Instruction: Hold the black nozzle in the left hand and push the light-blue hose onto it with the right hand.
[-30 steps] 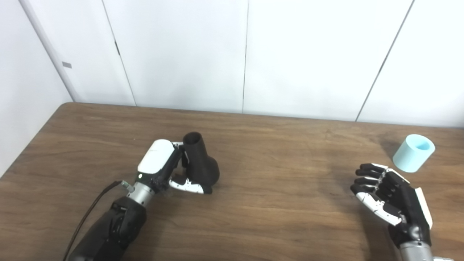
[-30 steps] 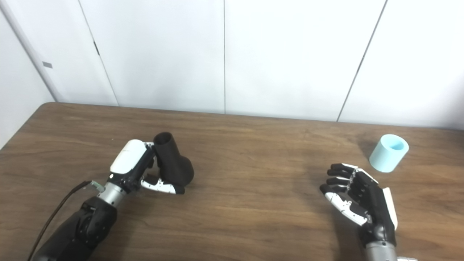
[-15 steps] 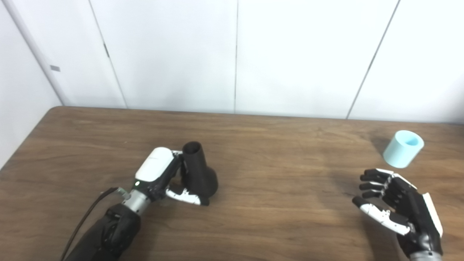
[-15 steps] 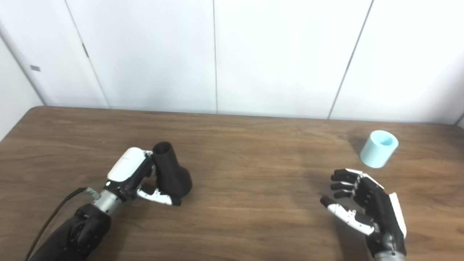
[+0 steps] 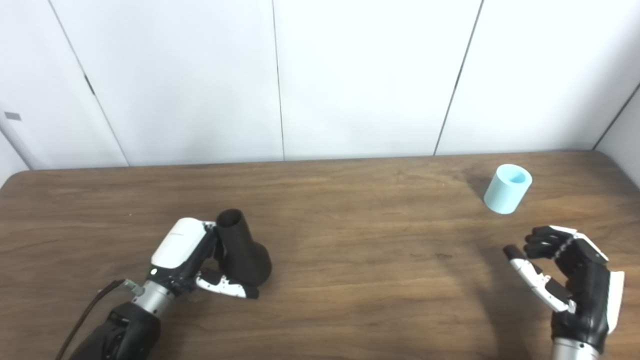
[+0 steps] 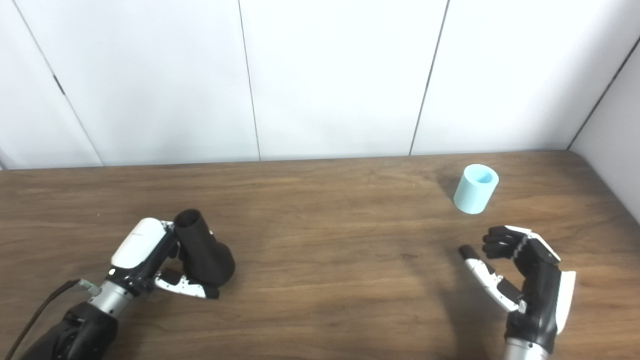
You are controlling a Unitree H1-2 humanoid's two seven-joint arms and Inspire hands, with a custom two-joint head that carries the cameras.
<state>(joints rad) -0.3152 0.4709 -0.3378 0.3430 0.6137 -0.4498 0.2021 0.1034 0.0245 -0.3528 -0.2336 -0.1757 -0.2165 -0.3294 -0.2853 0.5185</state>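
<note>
Brown wooden table [image 5: 350, 280]: left hand [image 5: 192, 257] clamps black flared nozzle [image 5: 243, 250]; right hand [image 5: 567, 272], fingers apart, empty, light-blue cylindrical hose [image 5: 507, 188] ungrasped far right.

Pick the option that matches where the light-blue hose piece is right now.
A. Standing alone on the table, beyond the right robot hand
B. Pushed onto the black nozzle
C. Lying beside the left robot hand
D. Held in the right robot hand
A: the light-blue hose piece stands on the wooden table, clear of the empty right robot hand; the left robot hand grips the black nozzle.
</note>
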